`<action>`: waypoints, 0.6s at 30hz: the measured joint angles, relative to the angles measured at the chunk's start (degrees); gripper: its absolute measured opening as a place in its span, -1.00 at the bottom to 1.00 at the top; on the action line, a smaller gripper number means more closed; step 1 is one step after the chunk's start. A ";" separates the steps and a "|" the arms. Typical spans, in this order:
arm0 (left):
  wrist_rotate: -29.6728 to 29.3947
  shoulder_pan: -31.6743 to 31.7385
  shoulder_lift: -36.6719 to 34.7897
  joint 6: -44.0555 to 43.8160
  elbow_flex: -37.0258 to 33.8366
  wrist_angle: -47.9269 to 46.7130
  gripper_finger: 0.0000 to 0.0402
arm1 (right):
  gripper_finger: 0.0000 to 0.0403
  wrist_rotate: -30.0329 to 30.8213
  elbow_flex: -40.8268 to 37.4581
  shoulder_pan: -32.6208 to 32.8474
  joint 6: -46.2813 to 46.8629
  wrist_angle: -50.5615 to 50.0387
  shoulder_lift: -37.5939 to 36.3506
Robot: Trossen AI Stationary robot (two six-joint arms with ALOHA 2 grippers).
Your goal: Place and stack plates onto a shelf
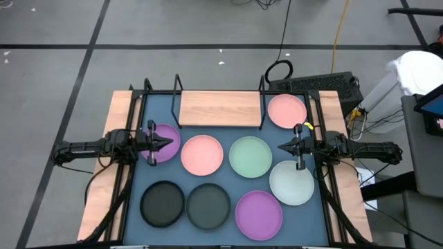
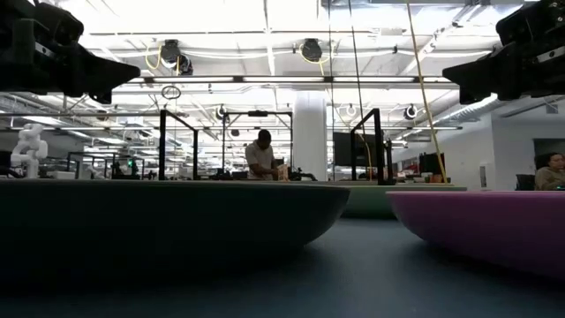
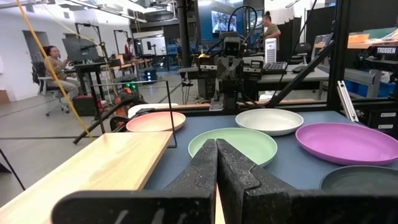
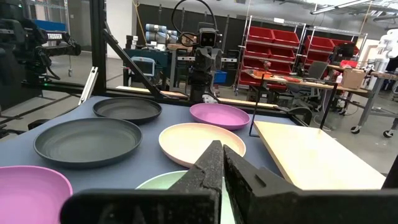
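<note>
Eight plates lie flat on the blue mat (image 1: 225, 190), none stacked, laid out singly so each can be picked. Shelf (image 1: 220, 108) is bare at the mat's far edge, long axis running left-right. One pink plate (image 1: 286, 111) sits just beside its right end. Left gripper (image 1: 160, 143) hovers over a purple plate (image 1: 166, 138), right gripper (image 1: 289, 146) near the green plate (image 1: 250, 156); both have fingers pressed together, holding nothing.

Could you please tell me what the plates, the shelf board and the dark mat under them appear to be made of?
The plates, such as the mint green plate, look like moulded plastic or a similar composite: uniform colour, soft matte sheen, no glaze glare. The shelf board looks like light wood, with visible grain streaks and an unglossy finish. The dark blue mat looks like smooth rubber or vinyl, though its material stays uncertain.
</note>
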 joint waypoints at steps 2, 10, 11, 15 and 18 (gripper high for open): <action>-0.01 -0.01 0.00 0.00 0.00 0.00 -0.98 | -1.00 0.00 0.02 -0.02 -0.01 0.00 0.01; 0.01 -0.02 0.00 0.00 0.00 0.00 -0.98 | -1.00 0.02 -0.01 -0.02 1.92 -0.24 0.01; -0.01 -0.02 0.00 0.00 -0.01 0.01 -0.98 | -1.00 0.02 0.02 -0.02 1.92 -0.24 0.01; -0.01 0.00 0.00 0.00 0.00 0.01 -0.98 | -1.00 0.00 -0.01 0.00 1.68 -0.24 0.01; -0.02 -0.02 0.00 0.00 -0.02 0.02 -0.98 | -1.00 0.00 0.00 0.00 1.43 -0.24 0.01</action>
